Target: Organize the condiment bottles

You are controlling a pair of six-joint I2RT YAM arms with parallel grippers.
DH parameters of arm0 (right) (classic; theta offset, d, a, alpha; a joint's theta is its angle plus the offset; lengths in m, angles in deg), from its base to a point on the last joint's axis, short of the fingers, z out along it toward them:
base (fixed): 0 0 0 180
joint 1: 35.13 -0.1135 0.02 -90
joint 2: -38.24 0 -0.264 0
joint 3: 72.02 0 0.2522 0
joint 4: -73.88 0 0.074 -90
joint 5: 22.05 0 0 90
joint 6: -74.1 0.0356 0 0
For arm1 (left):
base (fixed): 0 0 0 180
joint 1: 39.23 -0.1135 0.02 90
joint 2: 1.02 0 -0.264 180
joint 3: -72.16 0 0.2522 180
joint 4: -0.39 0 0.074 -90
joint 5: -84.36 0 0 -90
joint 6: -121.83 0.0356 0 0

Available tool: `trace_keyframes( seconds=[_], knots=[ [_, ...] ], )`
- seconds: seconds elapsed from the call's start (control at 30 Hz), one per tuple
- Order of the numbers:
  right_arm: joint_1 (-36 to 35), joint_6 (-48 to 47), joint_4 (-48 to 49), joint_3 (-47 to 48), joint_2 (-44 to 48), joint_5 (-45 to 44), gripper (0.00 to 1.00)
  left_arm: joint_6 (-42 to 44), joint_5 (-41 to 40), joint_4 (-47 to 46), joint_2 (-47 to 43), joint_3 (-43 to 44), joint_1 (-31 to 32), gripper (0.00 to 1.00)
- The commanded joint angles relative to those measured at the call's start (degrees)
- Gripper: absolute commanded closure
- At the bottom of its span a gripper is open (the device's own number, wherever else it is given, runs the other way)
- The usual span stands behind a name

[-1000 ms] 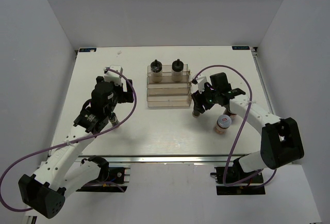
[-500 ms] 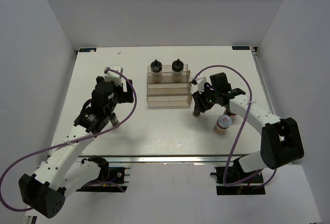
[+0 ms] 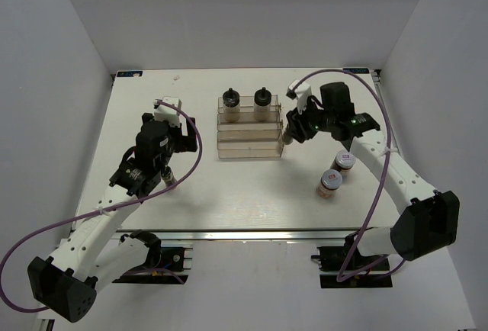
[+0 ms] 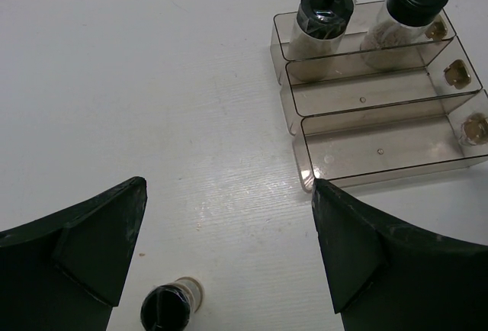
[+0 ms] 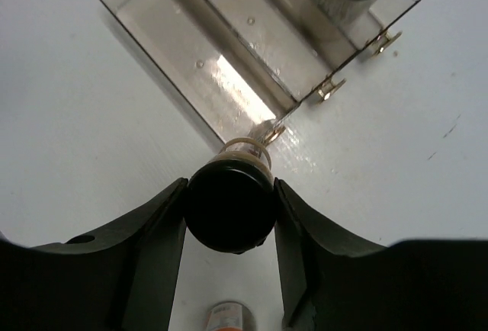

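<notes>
Moved up beside the right end of the stepped rack [image 3: 245, 149], right gripper [image 3: 290, 132] pinches a black-capped bottle [image 5: 229, 205]; keep it upright and clear the wall before lowering; left gripper [image 4: 229, 258] stands spread wide.

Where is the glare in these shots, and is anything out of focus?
Right wrist: a white glare patch on the clear stepped plastic rack, and the black-capped condiment bottle up close looks soft. Left wrist: a mild sheen on the white table before the rack. Top external: a bright strip along the table's near edge.
</notes>
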Motion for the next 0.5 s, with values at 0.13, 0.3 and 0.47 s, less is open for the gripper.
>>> trace_keyframes(
  seconds=[0.13,0.3,0.47],
  knots=[
    [-1.2,3.2,1.6,14.0,-9.1,3.4,1.00,0.4,-2.0,-0.5,0.0,-0.9,0.1,0.02],
    [-1.7,4.2,1.3,22.6,-17.6,4.6,1.00,0.7,-2.9,-0.3,0.1,-0.9,0.1,0.02],
    [-1.7,4.1,2.0,26.5,-23.9,4.0,1.00,1.1,-3.3,0.1,0.6,-0.7,0.1,0.02]
  ],
)
